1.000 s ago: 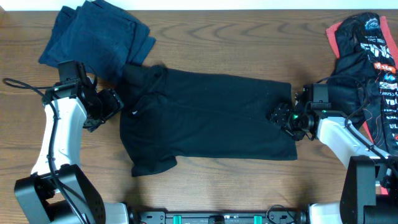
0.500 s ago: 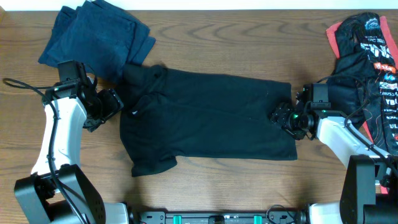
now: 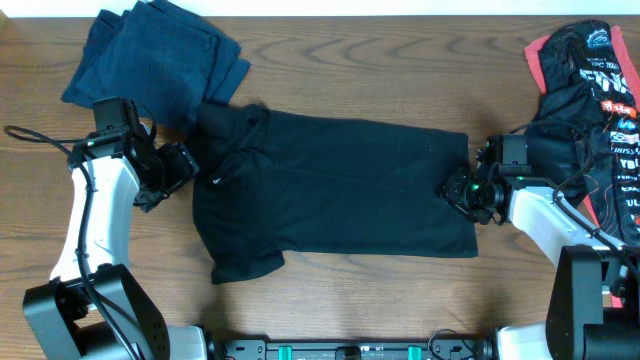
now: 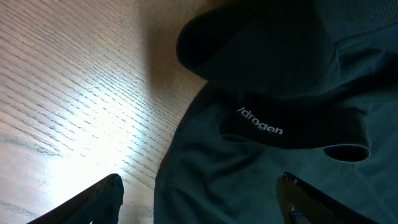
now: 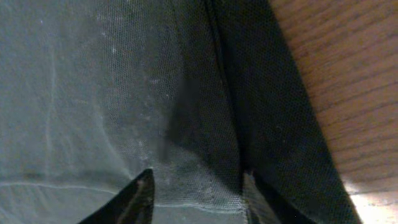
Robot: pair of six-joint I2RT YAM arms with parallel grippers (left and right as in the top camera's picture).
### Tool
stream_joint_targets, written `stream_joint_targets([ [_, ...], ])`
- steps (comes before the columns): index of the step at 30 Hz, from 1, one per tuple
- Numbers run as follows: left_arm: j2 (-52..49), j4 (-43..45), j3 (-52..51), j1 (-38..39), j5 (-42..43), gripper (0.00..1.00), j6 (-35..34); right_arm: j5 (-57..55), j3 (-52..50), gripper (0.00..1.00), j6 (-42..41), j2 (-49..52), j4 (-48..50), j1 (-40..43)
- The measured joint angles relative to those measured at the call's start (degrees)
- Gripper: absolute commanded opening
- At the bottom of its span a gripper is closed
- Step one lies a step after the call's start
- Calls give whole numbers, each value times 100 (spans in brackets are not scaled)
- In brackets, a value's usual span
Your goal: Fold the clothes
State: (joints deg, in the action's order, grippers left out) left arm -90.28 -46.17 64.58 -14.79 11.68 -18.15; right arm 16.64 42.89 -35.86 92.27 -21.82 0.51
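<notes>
The right gripper [image 5: 198, 196] has drawn its jaws closer over the last second, astride the hem of the plain black short-sleeved collared cloth shirt [image 3: 340, 185], which lies spread flat mid-way along the brown wooden table [image 3: 330, 60]. Whether the pinch has bitten I cannot tell, but a fold looks ready to start. Its arm reaches in low from the right, while the left gripper [image 4: 199, 202] hangs wide apart and empty over the collar end.
</notes>
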Motion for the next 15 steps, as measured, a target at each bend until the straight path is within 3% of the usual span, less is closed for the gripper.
stream_joint_targets([
  [5,0,0,0,0,0,80,0,-83,0,23,-31,4,-4,0],
  [10,0,2,0,0,0,80,0,-177,0,3,-42,4,-7,0],
  [15,0,0,0,0,-4,80,0,-227,0,2,-83,4,-17,0],
])
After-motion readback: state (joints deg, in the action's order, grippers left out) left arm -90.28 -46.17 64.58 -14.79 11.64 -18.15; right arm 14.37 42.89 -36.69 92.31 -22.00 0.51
